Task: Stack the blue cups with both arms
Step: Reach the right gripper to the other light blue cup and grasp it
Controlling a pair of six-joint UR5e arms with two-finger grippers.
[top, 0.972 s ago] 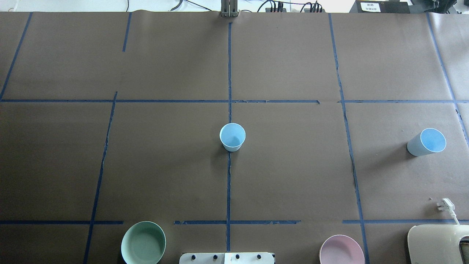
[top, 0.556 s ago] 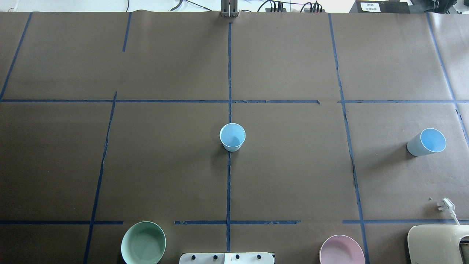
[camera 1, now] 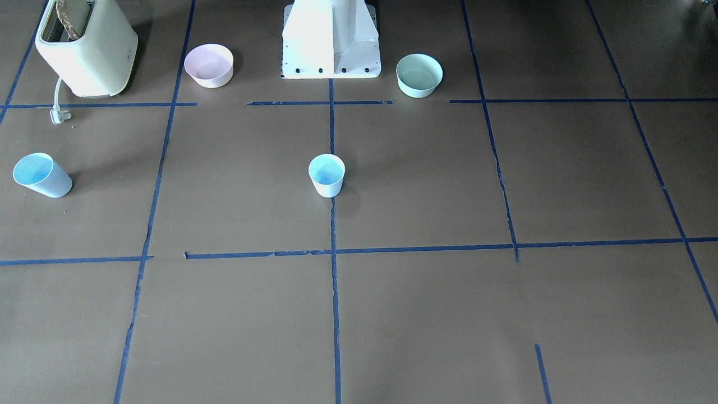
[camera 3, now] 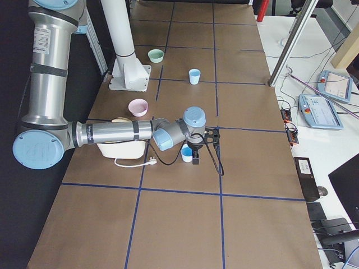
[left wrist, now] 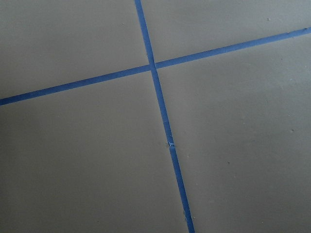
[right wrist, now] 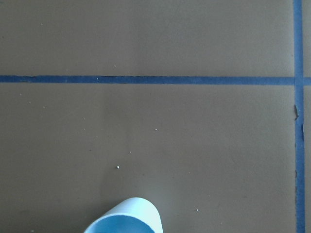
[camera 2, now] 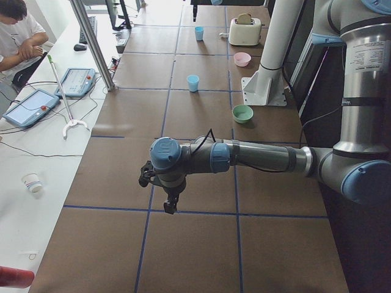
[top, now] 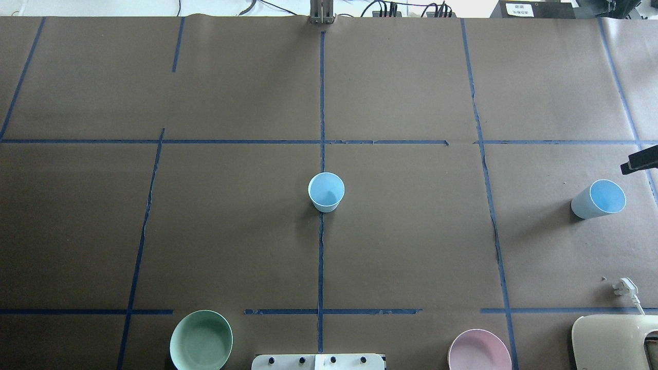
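One blue cup (top: 326,191) stands upright at the table's middle on the centre tape line; it also shows in the front view (camera 1: 326,175). The second blue cup (top: 599,199) stands upright far right, seen in the front view (camera 1: 41,175) and at the bottom edge of the right wrist view (right wrist: 125,217). A black piece of my right gripper (top: 639,161) pokes in at the right edge, just beyond that cup; in the right side view the gripper (camera 3: 196,155) hangs close beside the cup (camera 3: 187,154). My left gripper (camera 2: 170,204) hangs over bare table far left. I cannot tell whether either is open or shut.
A mint-green bowl (top: 201,340) and a pink bowl (top: 479,350) flank the white pedestal base (camera 1: 331,39) at the near edge. A cream toaster (top: 614,341) with its white plug (top: 624,288) stands near right, close to the right cup.
A black piece of my right gripper has come into the overhead view at the right edge, beyond the right cup. Both cups have stayed put.
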